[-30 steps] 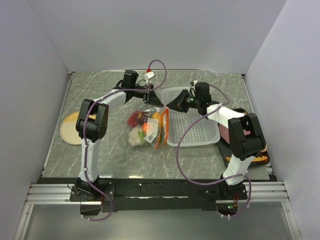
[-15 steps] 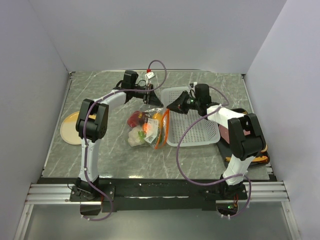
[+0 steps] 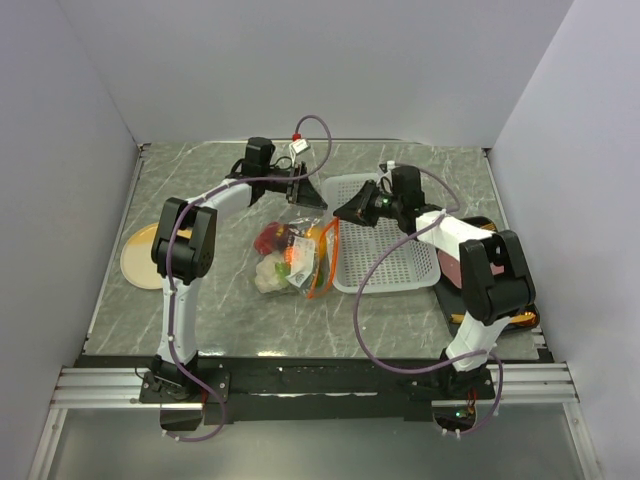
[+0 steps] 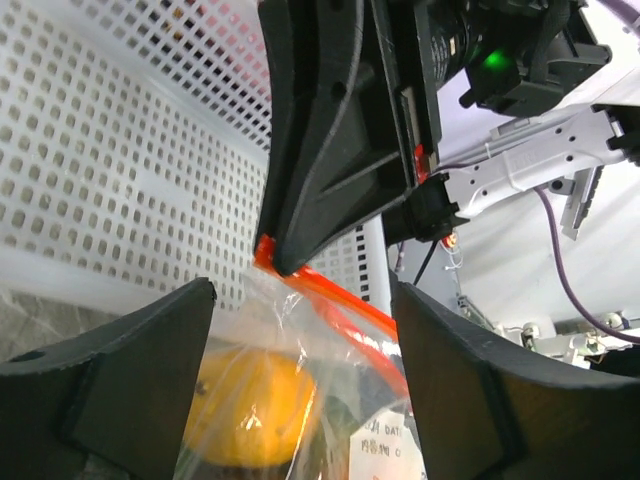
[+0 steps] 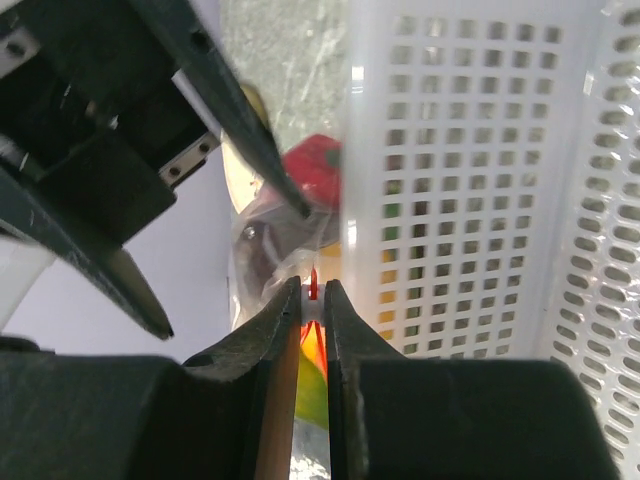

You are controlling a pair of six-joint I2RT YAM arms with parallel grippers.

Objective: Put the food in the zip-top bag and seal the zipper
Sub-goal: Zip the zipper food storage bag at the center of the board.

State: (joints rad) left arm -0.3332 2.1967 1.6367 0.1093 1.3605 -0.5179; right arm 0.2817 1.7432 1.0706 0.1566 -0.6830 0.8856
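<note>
Right gripper (image 5: 312,300) is clenched on the zipper (image 5: 313,283), pinching the strip's end, probably to anchor it for sealing; left gripper (image 4: 300,297) stands released, jaws wide either side of that strip, holding nothing; the bag (image 3: 293,262) lies mid-frame in the top view, touching the basket (image 3: 390,262), with the food (image 3: 268,238) inside; whether the mouth is sealed I cannot tell.

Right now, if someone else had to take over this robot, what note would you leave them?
Left fingers: open, at the zipper, holding nothing.
Right fingers: shut on the zipper's far end.
Bag lies beside the basket, food inside.
Done: food bagged.
Left: seal the zipper; the bag's mouth looks open.
</note>
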